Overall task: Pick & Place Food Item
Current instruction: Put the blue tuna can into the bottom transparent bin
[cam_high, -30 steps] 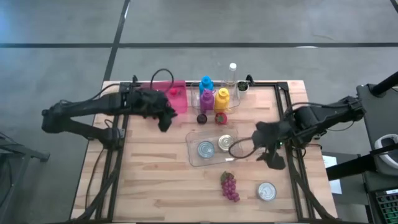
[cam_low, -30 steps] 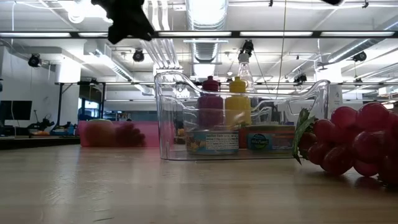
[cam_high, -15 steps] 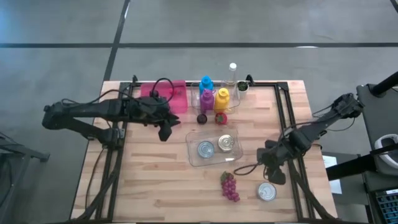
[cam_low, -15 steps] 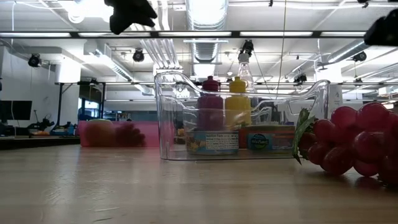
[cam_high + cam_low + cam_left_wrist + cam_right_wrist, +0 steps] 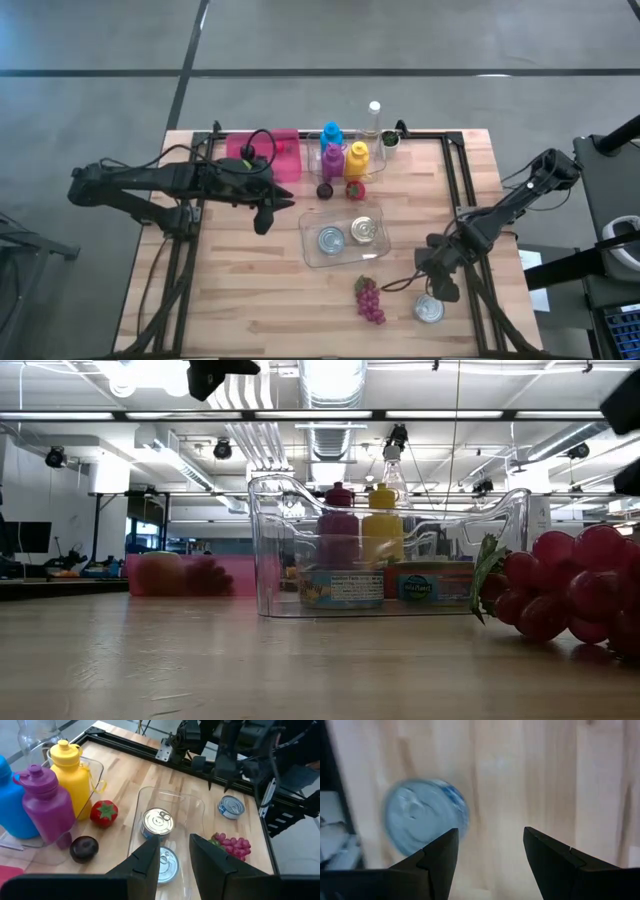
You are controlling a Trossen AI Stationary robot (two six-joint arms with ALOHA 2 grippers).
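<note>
Right gripper (image 5: 437, 287) lower right, fingers apart and empty, just above the loose can (image 5: 429, 308); left gripper (image 5: 262, 218) center-left, apparently narrowly open, empty.

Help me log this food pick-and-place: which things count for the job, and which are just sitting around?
Job: right claw, open above the loose tin; clear tub with two tins; grapes.
Sitting around: bottles, strawberry, plum, pink box; left claw waits.
</note>
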